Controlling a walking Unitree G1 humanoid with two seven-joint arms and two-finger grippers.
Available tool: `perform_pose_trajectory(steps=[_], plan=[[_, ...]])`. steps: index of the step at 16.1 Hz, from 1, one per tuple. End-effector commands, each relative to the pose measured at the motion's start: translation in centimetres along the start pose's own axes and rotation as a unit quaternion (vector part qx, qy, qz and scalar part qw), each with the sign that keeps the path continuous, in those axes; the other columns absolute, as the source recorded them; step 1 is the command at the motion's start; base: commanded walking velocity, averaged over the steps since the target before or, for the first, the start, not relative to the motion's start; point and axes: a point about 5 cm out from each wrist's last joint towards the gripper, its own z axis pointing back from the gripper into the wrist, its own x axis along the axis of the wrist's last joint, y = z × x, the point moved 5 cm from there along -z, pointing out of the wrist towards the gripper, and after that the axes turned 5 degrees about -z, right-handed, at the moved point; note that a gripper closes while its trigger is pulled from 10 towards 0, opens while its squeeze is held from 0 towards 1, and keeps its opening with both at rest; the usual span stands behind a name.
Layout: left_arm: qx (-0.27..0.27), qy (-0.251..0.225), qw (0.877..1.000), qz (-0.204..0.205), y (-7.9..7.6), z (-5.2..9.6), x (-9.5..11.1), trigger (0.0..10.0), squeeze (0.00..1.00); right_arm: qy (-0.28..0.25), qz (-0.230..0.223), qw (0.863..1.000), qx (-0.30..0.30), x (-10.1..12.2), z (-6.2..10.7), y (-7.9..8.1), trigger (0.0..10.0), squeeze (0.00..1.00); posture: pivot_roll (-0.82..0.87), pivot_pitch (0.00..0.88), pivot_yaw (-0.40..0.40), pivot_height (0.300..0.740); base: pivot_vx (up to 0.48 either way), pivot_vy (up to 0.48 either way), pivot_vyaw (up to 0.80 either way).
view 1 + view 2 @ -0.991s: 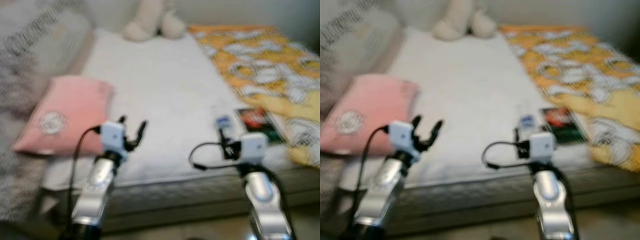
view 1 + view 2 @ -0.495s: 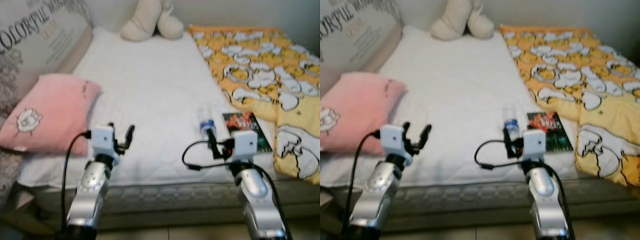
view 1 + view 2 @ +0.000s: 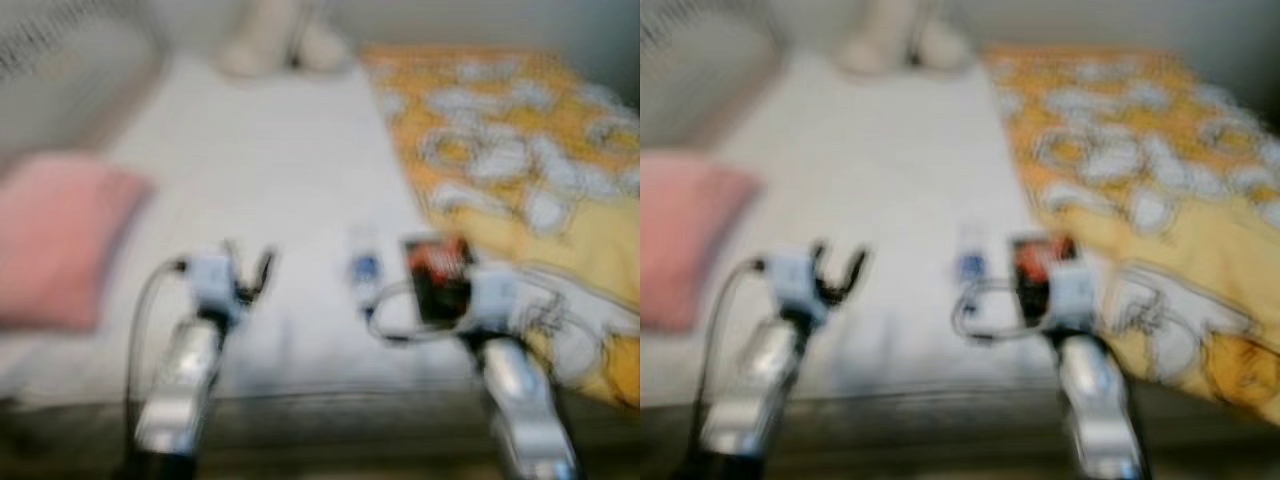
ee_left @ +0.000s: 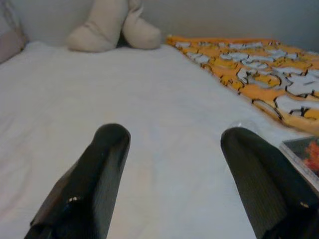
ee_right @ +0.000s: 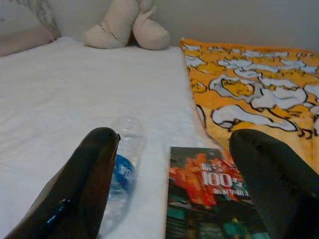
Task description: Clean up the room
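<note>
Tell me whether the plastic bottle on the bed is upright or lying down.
Lying down: the clear blue-labelled plastic water bottle rests lengthwise on the white bedsheet.

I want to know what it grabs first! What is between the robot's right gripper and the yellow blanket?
In the right wrist view, a book lies on the white sheet between the right gripper and the yellow blanket.

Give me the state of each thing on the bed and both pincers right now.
Water bottle: lying on its side on the white sheet, beside the book.
Book: lying flat, closed, cover up.
Blanket: spread, rumpled, along one side of the bed.
Pink pillow: lying on the bed.
Stuffed toy: at the far end.
Left pincer: open, empty.
Right pincer: open, empty.
</note>
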Motion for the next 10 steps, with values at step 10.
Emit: perform_pose_trajectory(steps=[10], plan=[[-0.003,-0.019,1.0,-0.014,-0.1,0.0,1.5,10.0,0.0,0.022,-0.031,0.999,-0.025,-0.3,-2.4,-1.0,10.0,0.0,-0.03,0.0,0.012,0.74,0.113,-0.064,0.0]])
